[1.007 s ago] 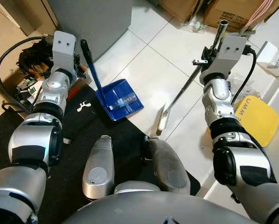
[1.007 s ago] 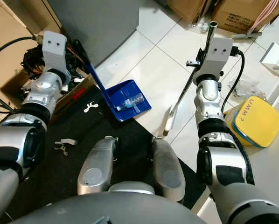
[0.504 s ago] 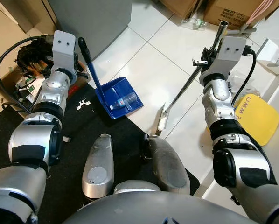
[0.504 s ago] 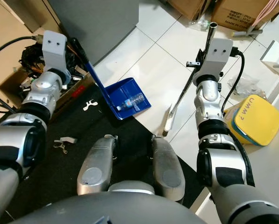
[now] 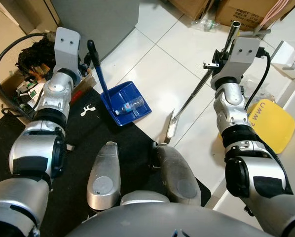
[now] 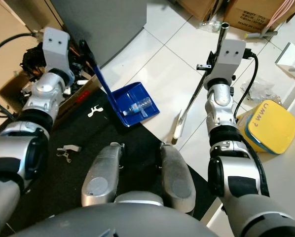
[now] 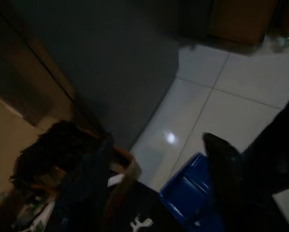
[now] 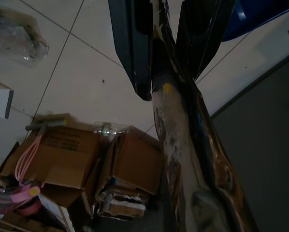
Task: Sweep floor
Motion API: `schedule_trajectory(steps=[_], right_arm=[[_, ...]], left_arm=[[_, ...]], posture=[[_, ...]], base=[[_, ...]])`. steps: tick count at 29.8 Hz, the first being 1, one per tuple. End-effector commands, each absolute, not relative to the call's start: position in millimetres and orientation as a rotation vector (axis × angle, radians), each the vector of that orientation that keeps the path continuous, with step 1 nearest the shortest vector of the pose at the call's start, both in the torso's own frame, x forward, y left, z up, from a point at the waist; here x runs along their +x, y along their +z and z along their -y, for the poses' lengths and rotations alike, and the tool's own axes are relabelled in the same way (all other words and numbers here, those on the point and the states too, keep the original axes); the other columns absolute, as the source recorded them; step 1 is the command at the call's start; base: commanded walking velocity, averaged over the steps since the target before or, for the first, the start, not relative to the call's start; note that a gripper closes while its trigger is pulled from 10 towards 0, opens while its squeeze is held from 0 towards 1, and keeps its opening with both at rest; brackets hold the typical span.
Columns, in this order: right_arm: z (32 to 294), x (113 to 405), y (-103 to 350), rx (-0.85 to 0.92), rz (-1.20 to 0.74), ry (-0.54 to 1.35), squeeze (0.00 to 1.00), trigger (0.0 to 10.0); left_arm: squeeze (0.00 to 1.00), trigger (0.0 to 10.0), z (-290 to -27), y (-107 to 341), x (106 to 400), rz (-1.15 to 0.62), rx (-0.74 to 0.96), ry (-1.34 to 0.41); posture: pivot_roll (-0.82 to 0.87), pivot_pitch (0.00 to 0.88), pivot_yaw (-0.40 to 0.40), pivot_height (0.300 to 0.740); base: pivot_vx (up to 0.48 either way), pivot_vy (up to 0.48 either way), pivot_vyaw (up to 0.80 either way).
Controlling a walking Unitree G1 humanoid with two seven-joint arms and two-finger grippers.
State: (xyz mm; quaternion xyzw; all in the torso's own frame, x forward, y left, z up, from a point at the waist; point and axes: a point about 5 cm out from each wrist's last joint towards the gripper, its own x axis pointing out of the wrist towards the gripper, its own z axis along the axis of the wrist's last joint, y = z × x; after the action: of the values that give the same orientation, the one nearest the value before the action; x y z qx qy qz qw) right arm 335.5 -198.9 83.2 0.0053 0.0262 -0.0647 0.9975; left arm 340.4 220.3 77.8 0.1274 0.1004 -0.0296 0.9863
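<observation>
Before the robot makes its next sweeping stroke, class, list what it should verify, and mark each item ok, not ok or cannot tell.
1. Right gripper clamped on the broom pole: ok.
2. Left gripper holding the dustpan handle: cannot tell, the jaws are hidden.
3. Dustpan resting on the white floor, mouth toward the broom head: ok.
4. Plastic bottle inside the dustpan: ok.
5. Broom head down at the floor: ok.
6. White scrap off the black mat: not ok.

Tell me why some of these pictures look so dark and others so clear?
Eye views: bright, sharp, evenly lit, with the blue dustpan and broom crisp. Left wrist view: dim and murky, with a small glare spot on the floor tile. Right wrist view: shadowed; the pole looms blurred between the right gripper fingers.
</observation>
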Motion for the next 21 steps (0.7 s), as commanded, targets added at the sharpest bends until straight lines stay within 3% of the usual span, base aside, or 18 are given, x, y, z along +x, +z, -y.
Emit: schedule_trajectory(steps=[1, 5, 6, 12, 21], right_arm=[[200.7, 333.4, 81.3, -0.001, -0.057, -0.131, 0.0, 10.0], [200.8, 332.6, 79.8, -0.002, -0.062, -0.131, 0.0, 10.0], [200.1, 332.4, 79.0, -0.002, -0.065, -0.129, 0.0, 10.0], [197.0, 334.3, 78.8, -0.001, -0.071, -0.119, 0.0, 10.0], [192.6, 338.0, 81.1, -0.002, -0.07, -0.102, 0.0, 10.0]], left_arm=[[1.0, 10.0, -235.3, 69.5, 323.9, -0.204, 0.301, 0.062], [1.0, 10.0, -242.2, 66.2, 314.8, -0.21, 0.324, 0.119], [0.0, 10.0, -250.9, 59.9, 298.4, -0.237, 0.314, 0.199], [0.0, 10.0, -241.6, 44.7, 273.4, -0.294, 0.221, 0.17], [0.0, 10.0, -218.1, 48.2, 289.4, -0.313, 0.131, -0.019]], posture=[[0.16, 0.159, -0.024, 0.74], [0.17, 0.155, -0.017, 0.74], [0.17, 0.155, -0.017, 0.74], [0.19, 0.15, -0.022, 0.74], [0.19, 0.146, -0.03, 0.74]], base=[[0.0, 0.0, 0.0], [0.0, 0.0, 0.0], [0.0, 0.0, 0.0], [0.0, 0.0, 0.0], [0.0, 0.0, 0.0]])
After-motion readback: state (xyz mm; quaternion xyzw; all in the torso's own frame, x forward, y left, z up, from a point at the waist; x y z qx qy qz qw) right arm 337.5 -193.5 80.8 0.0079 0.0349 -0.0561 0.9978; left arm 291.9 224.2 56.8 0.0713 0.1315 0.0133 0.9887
